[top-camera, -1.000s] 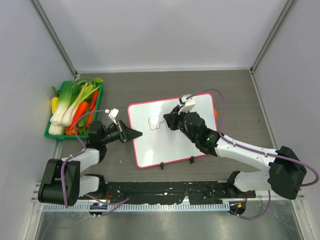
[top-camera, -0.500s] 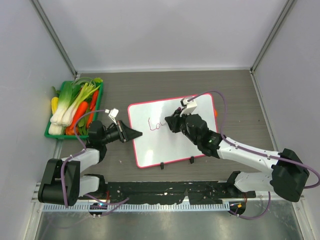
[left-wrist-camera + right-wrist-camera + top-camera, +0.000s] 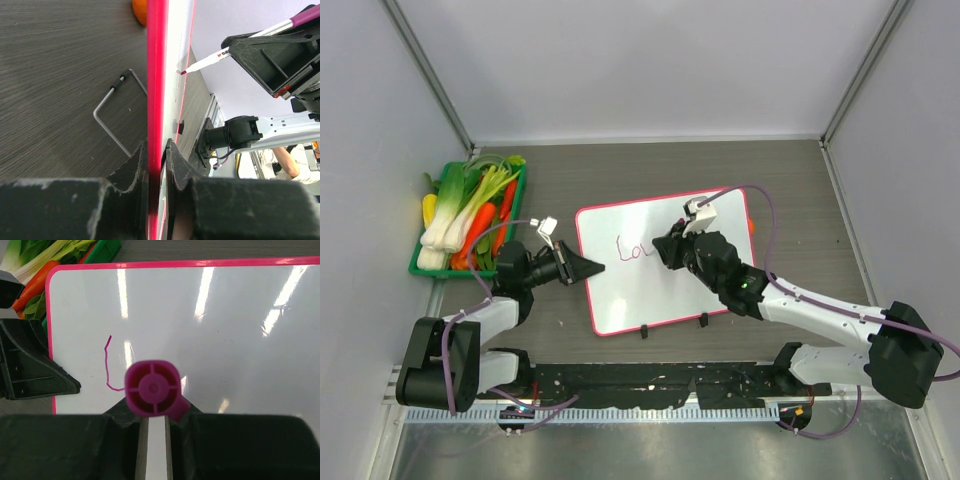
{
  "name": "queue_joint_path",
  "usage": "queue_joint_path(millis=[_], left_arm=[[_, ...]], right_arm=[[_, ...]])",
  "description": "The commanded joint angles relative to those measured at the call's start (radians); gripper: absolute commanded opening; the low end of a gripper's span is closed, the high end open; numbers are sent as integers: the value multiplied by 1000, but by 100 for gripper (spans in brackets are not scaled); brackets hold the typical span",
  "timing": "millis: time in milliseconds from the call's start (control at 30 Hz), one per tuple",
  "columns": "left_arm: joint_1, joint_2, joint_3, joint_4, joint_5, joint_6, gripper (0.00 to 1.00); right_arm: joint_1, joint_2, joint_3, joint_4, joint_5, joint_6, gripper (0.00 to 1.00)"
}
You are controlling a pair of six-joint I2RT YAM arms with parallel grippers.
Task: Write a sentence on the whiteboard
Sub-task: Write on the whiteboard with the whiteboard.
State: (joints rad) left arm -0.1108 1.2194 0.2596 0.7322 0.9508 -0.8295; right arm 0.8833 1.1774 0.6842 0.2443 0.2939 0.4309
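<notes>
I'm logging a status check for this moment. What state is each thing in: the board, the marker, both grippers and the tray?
whiteboard: clamped at one edge, a few pink letters written on it.
marker: uncapped, tip at the board's surface.
left gripper: shut on the whiteboard's edge.
right gripper: shut on the marker.
green tray: filled with vegetables.

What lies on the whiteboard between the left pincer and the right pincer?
A few pink handwritten letters on the whiteboard, between left pincer and right pincer; the top view shows it.
</notes>
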Motion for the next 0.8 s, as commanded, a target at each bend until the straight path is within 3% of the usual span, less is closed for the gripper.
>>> queue_joint_path(millis=[0, 767], left_arm=[[-10, 11, 7, -53, -76, 115, 0], [-10, 6, 7, -57, -78, 116, 0]], right_arm=[[-3, -1, -6, -39, 43, -1, 1], [-7, 34, 70, -20, 136, -32, 1]])
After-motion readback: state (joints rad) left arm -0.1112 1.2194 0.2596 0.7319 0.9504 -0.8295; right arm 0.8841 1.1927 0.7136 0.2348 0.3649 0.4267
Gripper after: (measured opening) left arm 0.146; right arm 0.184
